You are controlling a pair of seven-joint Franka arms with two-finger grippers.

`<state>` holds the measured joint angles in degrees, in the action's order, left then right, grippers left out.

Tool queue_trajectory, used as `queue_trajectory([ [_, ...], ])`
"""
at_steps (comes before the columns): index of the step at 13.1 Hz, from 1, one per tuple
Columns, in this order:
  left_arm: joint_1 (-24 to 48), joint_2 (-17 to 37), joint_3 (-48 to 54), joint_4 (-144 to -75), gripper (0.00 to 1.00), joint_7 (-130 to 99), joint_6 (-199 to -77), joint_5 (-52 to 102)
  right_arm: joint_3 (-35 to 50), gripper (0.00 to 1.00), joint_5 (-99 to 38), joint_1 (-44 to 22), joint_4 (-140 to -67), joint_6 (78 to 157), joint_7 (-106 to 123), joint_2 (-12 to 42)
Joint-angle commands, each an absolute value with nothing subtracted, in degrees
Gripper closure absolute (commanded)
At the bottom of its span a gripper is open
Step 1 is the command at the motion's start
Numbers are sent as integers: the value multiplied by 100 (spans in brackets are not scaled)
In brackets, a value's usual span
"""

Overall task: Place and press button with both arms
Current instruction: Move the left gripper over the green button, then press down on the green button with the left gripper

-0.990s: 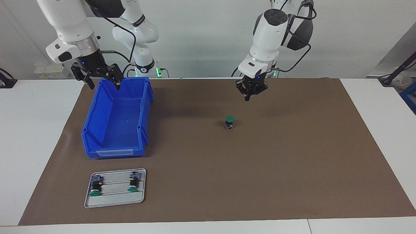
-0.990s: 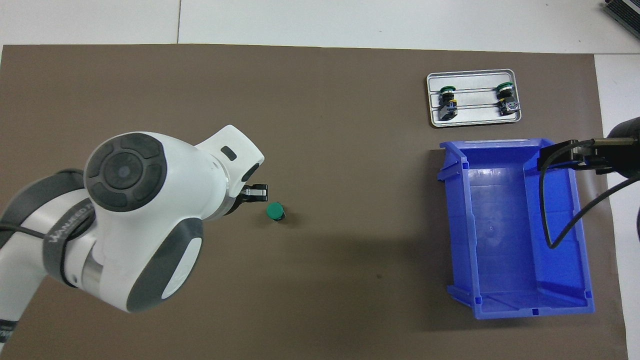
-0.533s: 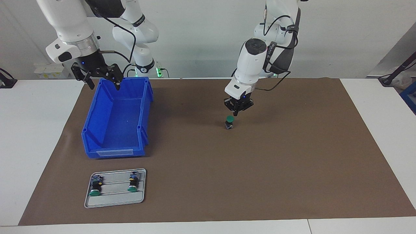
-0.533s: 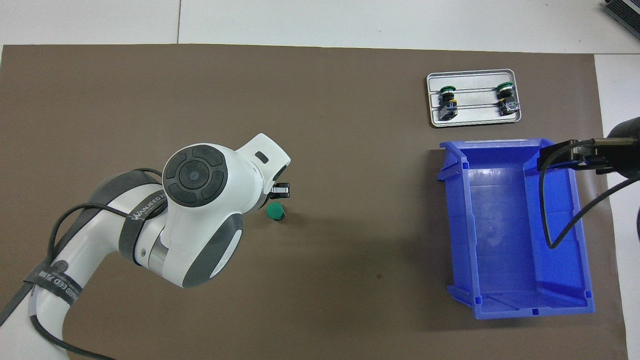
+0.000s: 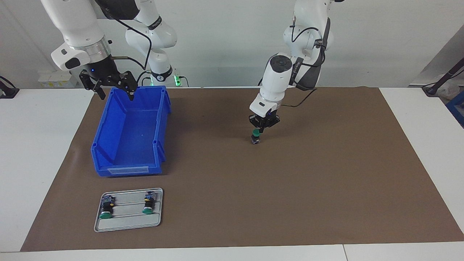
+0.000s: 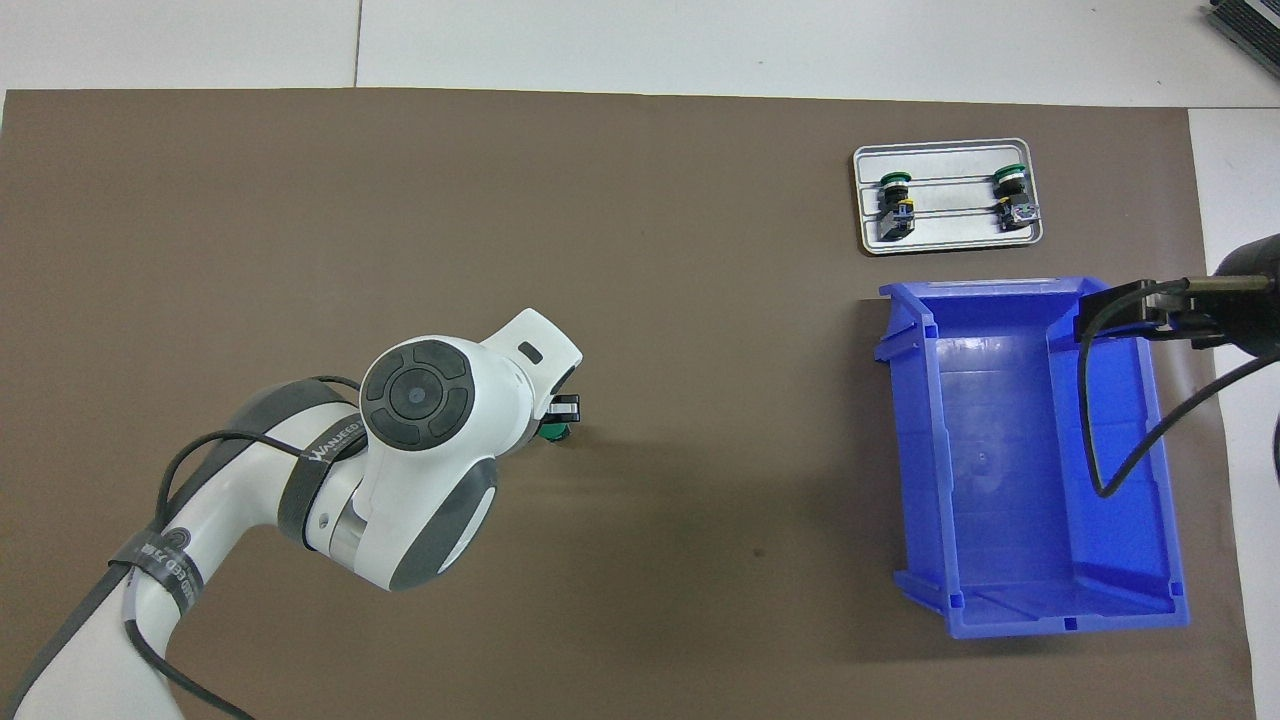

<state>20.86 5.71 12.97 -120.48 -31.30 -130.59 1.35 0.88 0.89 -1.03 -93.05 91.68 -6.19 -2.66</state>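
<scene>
A button (image 5: 256, 137) with a green cap stands upright on the brown mat (image 5: 290, 188), about mid-table. My left gripper (image 5: 260, 129) is shut, and its joined fingertips point straight down onto the green cap. In the overhead view the left wrist covers most of the button (image 6: 557, 432), so only a green sliver shows. Two more buttons (image 5: 106, 209) (image 5: 148, 204) lie on their sides in a grey tray (image 5: 127, 223). My right gripper (image 5: 116, 95) hangs open and holds nothing. It waits over the blue bin's (image 5: 127, 145) end that is nearest the tray.
The open blue bin (image 6: 1010, 450) has nothing in it and sits toward the right arm's end of the mat. The grey tray (image 6: 950, 235) lies just farther from the robots than the bin. White tabletop borders the mat on all sides but the robots' side.
My left arm has swung down from over the mat, bringing its shut gripper onto the button's cap. The right arm has not moved.
</scene>
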Motion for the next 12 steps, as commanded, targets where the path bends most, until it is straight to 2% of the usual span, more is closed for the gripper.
queue_trajectory([
  [1, 2224, 545, 1213, -12155, 100, -3304, -13236, 35, 114, 0, 53, -62, -9457, 9167, -483, -413],
  [7, 2329, 712, 1213, -12199, 100, -3340, -13553, 35, 114, 0, 53, -62, -9457, 9167, -483, -413],
  [12, 2312, 800, 1204, -12524, 100, -3322, -13851, -70, 114, 0, 53, -62, -9457, 9167, -483, -413],
])
